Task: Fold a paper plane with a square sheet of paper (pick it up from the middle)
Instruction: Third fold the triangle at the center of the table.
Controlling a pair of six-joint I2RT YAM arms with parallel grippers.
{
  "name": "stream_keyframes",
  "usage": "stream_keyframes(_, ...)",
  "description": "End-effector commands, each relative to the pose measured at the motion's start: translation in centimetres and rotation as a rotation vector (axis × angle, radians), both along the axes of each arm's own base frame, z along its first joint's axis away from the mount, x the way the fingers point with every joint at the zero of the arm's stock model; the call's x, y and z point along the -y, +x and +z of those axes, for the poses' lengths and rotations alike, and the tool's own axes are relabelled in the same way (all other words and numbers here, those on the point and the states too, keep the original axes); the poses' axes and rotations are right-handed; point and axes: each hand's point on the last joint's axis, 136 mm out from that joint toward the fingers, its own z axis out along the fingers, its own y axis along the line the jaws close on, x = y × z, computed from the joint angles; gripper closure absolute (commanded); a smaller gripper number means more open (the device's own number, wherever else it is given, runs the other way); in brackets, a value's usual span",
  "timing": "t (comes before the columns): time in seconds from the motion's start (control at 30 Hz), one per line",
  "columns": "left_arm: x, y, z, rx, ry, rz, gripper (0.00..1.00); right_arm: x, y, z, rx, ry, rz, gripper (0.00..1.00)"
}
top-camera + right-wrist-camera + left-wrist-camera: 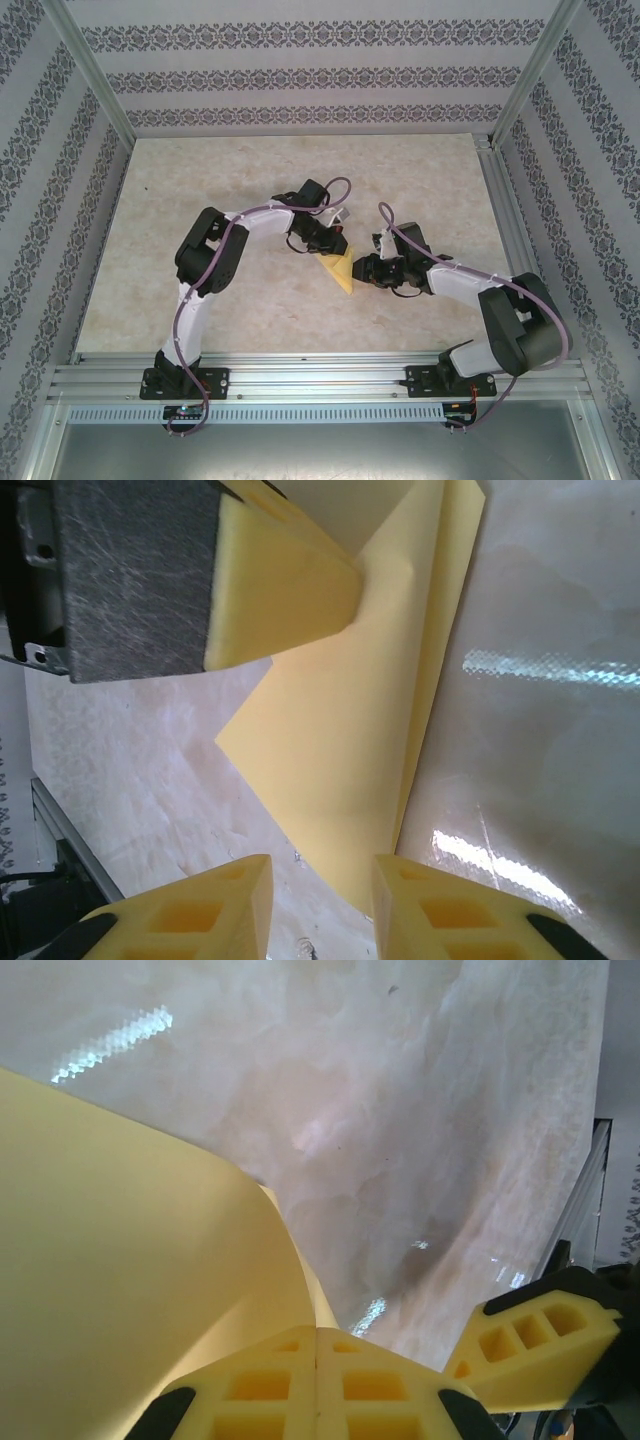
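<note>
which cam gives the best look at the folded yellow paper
The right wrist view: the folded paper is seen nearly whole, with its layered edge and corners, pinched at the top by the left end effector. Top external shows it as a small yellow triangle; the left wrist view a close, cropped curved stretch.

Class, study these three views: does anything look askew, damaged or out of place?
Slightly. The yellow paper, folded and pinched by the left gripper, has layers that do not line up: in the right wrist view one edge juts past the other. No tear or spill shows.
</note>
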Motion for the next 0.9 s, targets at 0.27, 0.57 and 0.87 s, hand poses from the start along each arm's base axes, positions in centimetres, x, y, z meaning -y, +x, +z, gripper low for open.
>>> stream_keyframes(0.27, -0.8, 0.2, 0.9, 0.005, -0.03, -0.11, 0.96, -1.2, 0.5, -0.2, 0.012, -0.028, 0.037, 0.72)
stream_keyframes(0.57, -1.6, 0.3, -0.2, -0.018, -0.027, -0.136, 0.96, -2.2, 1.1, 0.1, 0.019, 0.004, 0.026, 0.77)
stream_keyframes(0.87, -1.7, 0.8, -0.2, -0.021, -0.034, -0.136, 0.96, -3.7, 1.6, -0.1, 0.0, 0.053, 0.029, 0.78)
